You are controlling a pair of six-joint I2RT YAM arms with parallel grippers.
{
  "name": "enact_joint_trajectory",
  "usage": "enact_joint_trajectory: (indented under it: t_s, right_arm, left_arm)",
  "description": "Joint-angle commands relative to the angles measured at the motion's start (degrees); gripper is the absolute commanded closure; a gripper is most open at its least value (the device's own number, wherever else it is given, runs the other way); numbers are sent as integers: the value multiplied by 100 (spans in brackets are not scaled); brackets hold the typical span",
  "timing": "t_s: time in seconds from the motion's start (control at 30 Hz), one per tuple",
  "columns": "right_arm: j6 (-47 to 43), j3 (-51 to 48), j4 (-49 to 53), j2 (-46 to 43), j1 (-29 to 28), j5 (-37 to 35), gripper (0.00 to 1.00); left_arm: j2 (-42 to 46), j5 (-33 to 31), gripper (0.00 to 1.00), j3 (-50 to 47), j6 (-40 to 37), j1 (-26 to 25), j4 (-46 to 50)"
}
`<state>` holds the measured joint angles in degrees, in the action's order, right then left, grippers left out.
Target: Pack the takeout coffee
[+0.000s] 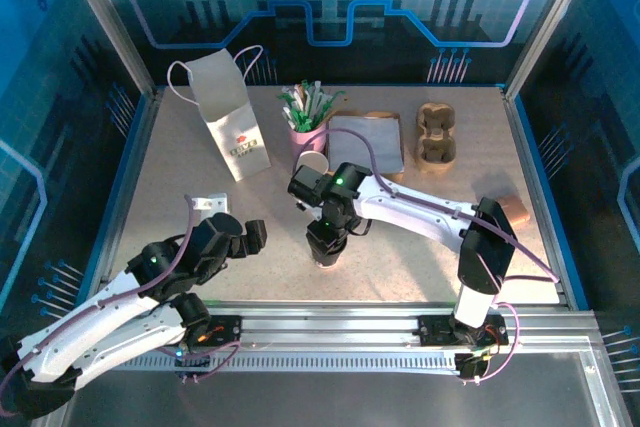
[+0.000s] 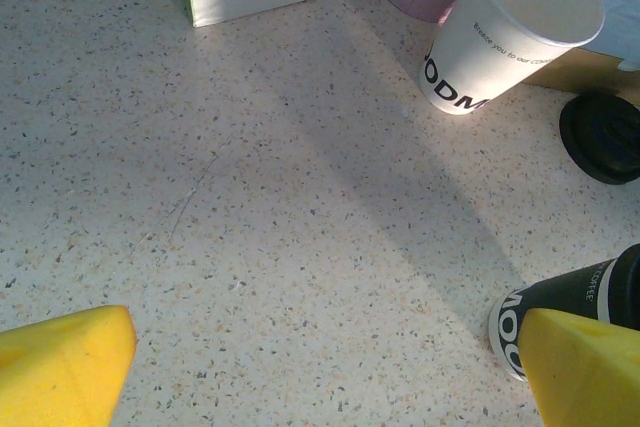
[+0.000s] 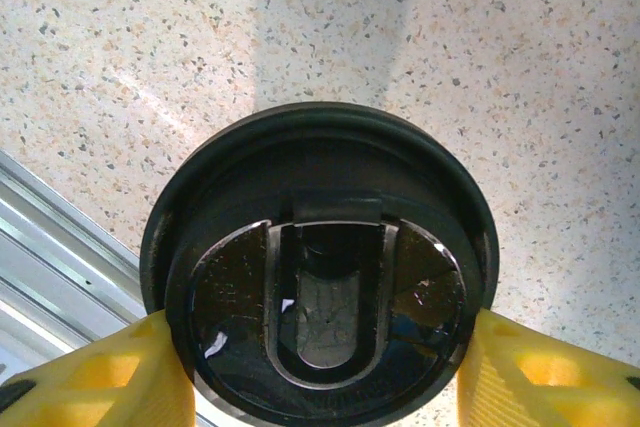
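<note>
A white paper cup [image 2: 510, 27] with black print stands open near the pink cup, also seen from above [image 1: 314, 165]. One black lid [image 2: 600, 137] lies flat on the table right of it. A second black lid [image 3: 320, 277] sits between my right gripper's yellow fingers [image 3: 540, 372], which press its rim from both sides. It tops a dark cup [image 2: 565, 302] with a white printed base band. My right gripper [image 1: 329, 237] points straight down over that cup. My left gripper [image 1: 250, 237] hovers open and holds nothing, left of the dark cup.
A white paper bag [image 1: 230, 125] stands at the back left. The pink cup of sachets [image 1: 308, 127], a grey flat pack [image 1: 368, 142] and the brown cardboard carrier [image 1: 436, 135] line the back. A metal rail [image 3: 40, 247] runs along the near edge.
</note>
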<state>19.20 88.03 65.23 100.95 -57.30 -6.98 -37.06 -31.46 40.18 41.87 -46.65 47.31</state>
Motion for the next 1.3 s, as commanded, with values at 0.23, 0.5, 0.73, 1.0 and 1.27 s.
enact_joint_trajectory:
  t_s: [0.23,0.5,0.73,1.0,1.27]
  right_arm:
    - [29,-53,776,-267,233,-618,42]
    - [6,-342,962,-919,915,-933,43]
    - [-142,-786,918,-1610,2131,-1034,44]
    - [-316,-1064,700,-1816,3526,-1039,44]
    - [-384,-969,363,-1565,4593,-796,44]
  left_arm:
    - [48,55,1,174,-38,40,-10]
    - [-59,184,1,218,-69,41,-203]
    - [-383,343,1,315,-194,38,-480]
    - [-866,550,1,480,-509,41,-862]
    - [-1157,720,1,632,-770,67,-990]
